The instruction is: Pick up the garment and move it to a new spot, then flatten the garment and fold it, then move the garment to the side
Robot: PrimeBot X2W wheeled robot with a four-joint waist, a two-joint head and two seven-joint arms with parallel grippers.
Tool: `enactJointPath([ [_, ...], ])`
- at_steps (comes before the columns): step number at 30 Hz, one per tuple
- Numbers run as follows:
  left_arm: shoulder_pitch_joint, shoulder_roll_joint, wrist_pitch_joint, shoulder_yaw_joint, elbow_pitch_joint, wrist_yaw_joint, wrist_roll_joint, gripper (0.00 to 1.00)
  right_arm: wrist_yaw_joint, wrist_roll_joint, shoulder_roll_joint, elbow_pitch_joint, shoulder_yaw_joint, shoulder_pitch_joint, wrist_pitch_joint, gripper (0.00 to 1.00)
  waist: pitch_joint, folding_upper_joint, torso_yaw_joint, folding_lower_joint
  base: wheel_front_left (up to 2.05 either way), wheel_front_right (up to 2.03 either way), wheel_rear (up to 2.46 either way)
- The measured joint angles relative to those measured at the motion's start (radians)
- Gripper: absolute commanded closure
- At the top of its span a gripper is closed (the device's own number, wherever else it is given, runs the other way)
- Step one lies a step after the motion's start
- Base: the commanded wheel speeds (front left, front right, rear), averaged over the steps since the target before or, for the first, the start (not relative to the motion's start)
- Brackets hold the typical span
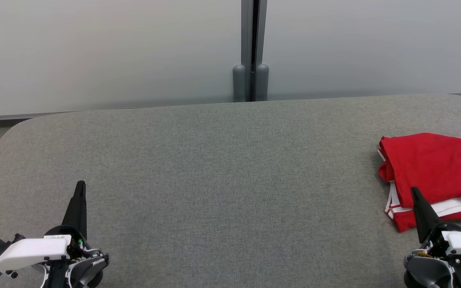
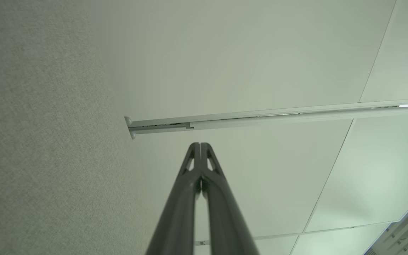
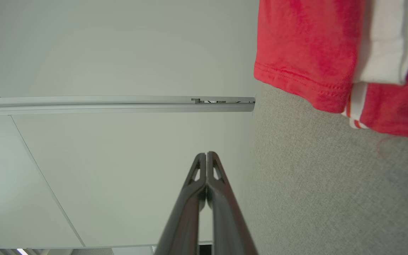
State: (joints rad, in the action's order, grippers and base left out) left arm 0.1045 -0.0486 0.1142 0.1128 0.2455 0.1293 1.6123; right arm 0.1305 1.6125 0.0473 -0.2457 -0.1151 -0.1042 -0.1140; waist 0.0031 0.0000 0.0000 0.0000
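Head view is showing the garment, a red jersey with white trim and a dark, white-edged numeral, lying in folded layers at the right edge of the grey padded surface. The right gripper is holding its two fingers pressed together, gripping nothing; its tip is overlapping the garment's near edge in this view. Right wrist view is showing the red hem lying beside the fingers, not between them. The left gripper is resting with fingers together, well apart from the garment.
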Motion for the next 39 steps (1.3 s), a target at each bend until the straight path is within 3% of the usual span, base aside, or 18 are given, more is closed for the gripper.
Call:
enactJointPath([
  [39,0.000,0.000,0.000,0.000,0.000,0.000,0.000,1.00,0.000,0.000,0.000,0.000,0.000,0.000,0.000,1.00,0.000,0.0000,0.000,0.0000,0.00,0.00,0.00],
])
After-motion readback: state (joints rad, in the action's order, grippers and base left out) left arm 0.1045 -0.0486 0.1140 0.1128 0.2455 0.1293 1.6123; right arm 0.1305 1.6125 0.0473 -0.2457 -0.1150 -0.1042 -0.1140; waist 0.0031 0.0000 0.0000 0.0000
